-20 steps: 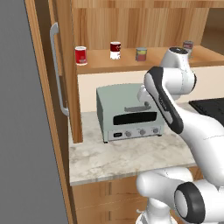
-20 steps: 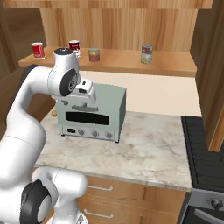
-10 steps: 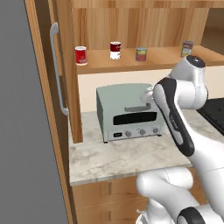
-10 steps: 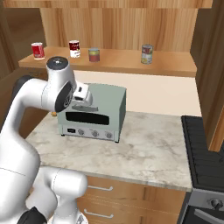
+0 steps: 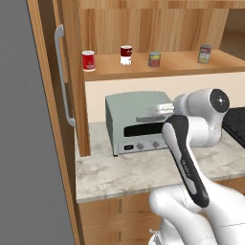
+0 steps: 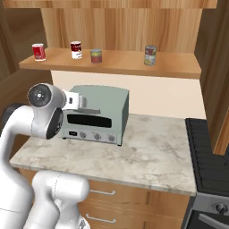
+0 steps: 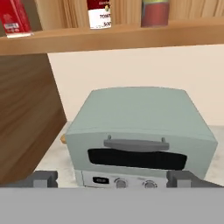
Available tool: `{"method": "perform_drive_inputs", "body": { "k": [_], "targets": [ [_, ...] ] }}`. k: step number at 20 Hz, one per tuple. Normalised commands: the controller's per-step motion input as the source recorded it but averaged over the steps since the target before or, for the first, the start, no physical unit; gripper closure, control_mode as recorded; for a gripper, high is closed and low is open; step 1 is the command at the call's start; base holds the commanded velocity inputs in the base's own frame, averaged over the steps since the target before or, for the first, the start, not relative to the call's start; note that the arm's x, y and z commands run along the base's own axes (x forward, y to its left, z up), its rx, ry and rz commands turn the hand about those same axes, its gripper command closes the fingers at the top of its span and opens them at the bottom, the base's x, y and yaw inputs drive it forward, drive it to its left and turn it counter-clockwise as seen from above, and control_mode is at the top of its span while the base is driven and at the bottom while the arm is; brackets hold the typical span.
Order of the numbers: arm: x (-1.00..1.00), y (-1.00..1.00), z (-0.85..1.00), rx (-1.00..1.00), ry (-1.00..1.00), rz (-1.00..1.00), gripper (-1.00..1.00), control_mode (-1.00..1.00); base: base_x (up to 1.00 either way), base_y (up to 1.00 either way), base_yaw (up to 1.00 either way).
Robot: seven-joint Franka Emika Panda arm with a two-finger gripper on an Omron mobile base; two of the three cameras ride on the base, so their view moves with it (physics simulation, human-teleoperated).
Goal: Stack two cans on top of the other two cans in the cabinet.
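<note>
On the plank shelf of the cabinet [image 5: 167,67] stand the cans, each apart. A red can [image 5: 88,61] is at the left, then a dark-red-and-white can [image 5: 126,55]. A red-and-yellow can [image 5: 154,59] follows, and a greenish-grey can [image 5: 205,54] stands far right. My gripper [image 7: 113,179] hangs below the shelf, facing the toaster oven's front, open and holding nothing. Its hand [image 6: 76,100] is level with the oven's top. The hand view catches the bottoms of the red can [image 7: 15,17], the red-and-white can [image 7: 99,13] and the red-and-yellow can [image 7: 155,13].
A grey-green toaster oven [image 5: 139,122] sits on the marble counter [image 6: 147,156] under the shelf. The cabinet door [image 5: 48,119] with its grey bar handle [image 5: 62,76] stands open at the left. A dark stovetop [image 6: 210,152] lies at the right.
The arm has come down a little to in front of the toaster oven, and the gripper has opened wider. The cans have not moved.
</note>
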Motion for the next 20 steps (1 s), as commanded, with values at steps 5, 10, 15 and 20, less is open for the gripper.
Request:
{"method": "perform_drive_inputs", "body": {
  "k": [5,10,15,20],
  "targets": [
    [0.06,0.2,0.39,-0.04,-0.08,0.0,-1.0,-1.0,0.0,0.0,0.0],
    [0.07,0.15,0.4,-0.13,0.0,0.0,-1.0,-1.0,0.0,0.0,0.0],
    [0.05,0.05,0.43,-0.16,0.03,0.0,-1.0,-1.0,0.0,0.0,0.0],
    [0.0,0.0,0.32,-0.03,0.02,0.0,-1.0,-1.0,0.0,0.0,0.0]
  ]
}}
